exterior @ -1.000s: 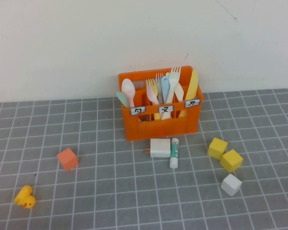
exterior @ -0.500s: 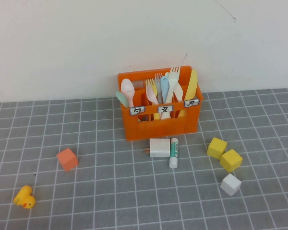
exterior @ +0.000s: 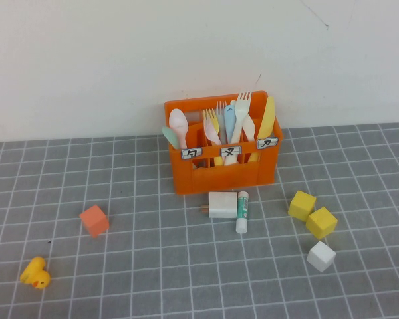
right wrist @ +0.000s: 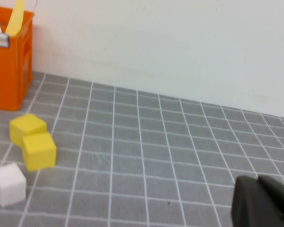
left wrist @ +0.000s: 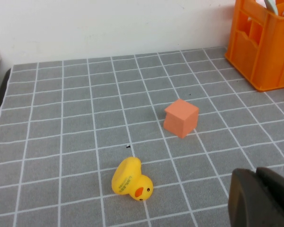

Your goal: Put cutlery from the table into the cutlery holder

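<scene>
Cutlery (exterior: 221,127) fills the cutlery holder (exterior: 223,174); our left gripper (left wrist: 262,196) and right gripper (right wrist: 262,203) sit closed, high over the table (exterior: 153,266).

The crate (exterior: 223,166) and its cutlery (exterior: 229,123) look like smooth plastic. The table (exterior: 153,266) is matt grey. The duck (left wrist: 131,178) looks glossy.

white block (exterior: 221,205) and tube (exterior: 242,211) crowd holder (exterior: 223,174) front, blocks and duck scattered elsewhere
</scene>
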Controlling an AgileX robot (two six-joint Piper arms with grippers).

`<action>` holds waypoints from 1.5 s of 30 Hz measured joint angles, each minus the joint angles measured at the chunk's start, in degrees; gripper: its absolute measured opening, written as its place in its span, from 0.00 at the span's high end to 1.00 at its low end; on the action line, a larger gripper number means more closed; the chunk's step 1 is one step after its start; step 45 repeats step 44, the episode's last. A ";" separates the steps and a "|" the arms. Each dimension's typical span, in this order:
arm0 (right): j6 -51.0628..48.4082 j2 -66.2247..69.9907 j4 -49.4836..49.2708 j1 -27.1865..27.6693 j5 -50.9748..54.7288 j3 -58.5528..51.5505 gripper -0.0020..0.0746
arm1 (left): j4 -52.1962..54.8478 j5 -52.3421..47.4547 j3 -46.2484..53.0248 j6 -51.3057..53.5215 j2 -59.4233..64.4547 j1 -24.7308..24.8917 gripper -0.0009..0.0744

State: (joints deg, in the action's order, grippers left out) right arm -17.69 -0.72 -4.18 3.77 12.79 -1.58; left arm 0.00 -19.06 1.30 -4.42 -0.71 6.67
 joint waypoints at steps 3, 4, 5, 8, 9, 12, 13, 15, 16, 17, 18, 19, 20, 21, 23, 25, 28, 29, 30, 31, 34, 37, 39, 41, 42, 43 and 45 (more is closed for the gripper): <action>-0.44 -0.08 2.33 0.00 2.18 0.00 0.98 | 0.00 0.00 0.00 0.00 0.00 0.00 0.99; 0.00 -0.08 3.26 0.00 3.13 0.00 0.98 | 0.00 0.00 0.00 0.00 0.00 0.00 0.99; 1.34 -0.08 4.18 0.00 4.39 0.00 0.98 | 0.00 0.00 0.00 0.00 0.00 0.00 0.99; 7.73 -0.08 8.35 0.00 6.14 0.00 0.98 | 0.00 0.00 0.00 -0.15 0.00 0.00 0.99; 10.33 -0.08 9.61 0.00 6.11 0.00 0.98 | 0.00 0.00 0.00 -0.13 0.00 0.00 0.99; 16.83 -0.08 11.72 -1.17 6.25 0.00 0.98 | 0.00 0.00 0.00 -0.17 0.00 0.00 0.99; 18.34 -0.08 11.85 -1.52 6.25 0.00 0.98 | 0.00 0.00 0.00 -0.17 0.00 0.00 0.99; 19.89 -0.08 12.11 -2.13 6.25 0.00 0.98 | 0.00 0.00 0.00 -0.27 0.00 0.00 0.99; 20.17 -0.08 12.24 -2.25 6.25 0.00 0.98 | 0.00 0.00 0.00 -0.46 0.00 0.00 0.99; 20.32 -0.08 12.33 -2.36 6.35 0.00 0.98 | 0.00 0.00 0.00 -0.46 0.00 0.00 0.99; 20.49 -0.08 12.47 -2.39 6.39 0.00 0.98 | 0.00 0.00 0.00 -0.46 0.00 0.00 0.99; 20.60 -0.08 12.47 -2.47 6.38 0.00 0.98 | 0.00 0.00 0.00 -0.46 0.00 0.00 0.99; 20.72 -0.08 12.47 -2.71 6.38 0.00 0.98 | 0.00 0.00 0.00 -0.46 0.00 0.00 0.99; 20.72 -0.08 12.47 -3.25 6.38 0.10 0.98 | 0.00 0.00 0.00 -0.46 0.00 0.00 0.99; 20.17 -0.08 12.47 -3.85 6.38 0.10 0.98 | 0.00 0.00 0.00 -0.46 0.00 0.00 0.99; 19.91 -0.08 12.47 -4.10 6.51 0.10 0.98 | 0.00 0.00 0.00 -0.46 0.00 0.00 0.99; 19.69 -0.08 12.49 -4.10 6.51 0.10 0.98 | 0.00 0.00 0.00 -0.46 0.00 0.00 0.99; 19.69 -0.08 12.49 -4.10 6.55 0.10 0.98 | 0.00 0.00 0.00 -0.46 0.00 0.00 0.99; 19.69 -0.08 12.49 -4.10 6.55 0.10 0.98 | 0.00 0.00 0.00 -0.46 0.00 0.00 0.99; 19.69 -0.08 12.49 -4.10 6.55 0.10 0.98 | 0.00 0.00 0.00 -0.46 0.00 0.00 0.99; 19.61 -0.08 12.49 -4.10 6.55 0.10 0.98 | 0.00 0.00 0.00 -0.46 0.00 0.00 0.99; 19.61 -0.08 12.49 -4.10 6.64 0.10 0.98 | 0.00 0.00 0.00 -0.46 0.00 0.00 0.99; 19.61 -0.08 12.49 -4.10 6.64 0.10 0.98 | 0.00 0.00 0.00 -0.46 0.00 0.00 0.99; 19.61 -0.08 12.49 -4.10 6.64 0.10 0.98 | 0.00 0.00 0.00 -0.46 0.00 0.00 0.99; 19.61 -0.08 12.49 -4.10 6.64 0.10 0.98 | 0.00 0.00 0.00 -0.46 0.00 0.00 0.99; 19.61 -0.08 12.49 -4.10 6.64 0.10 0.98 | 0.00 0.00 0.00 -0.46 0.00 0.00 0.99; 19.61 -0.08 12.49 -4.10 6.64 0.10 0.98 | 0.00 0.00 0.00 -0.46 0.00 0.00 0.99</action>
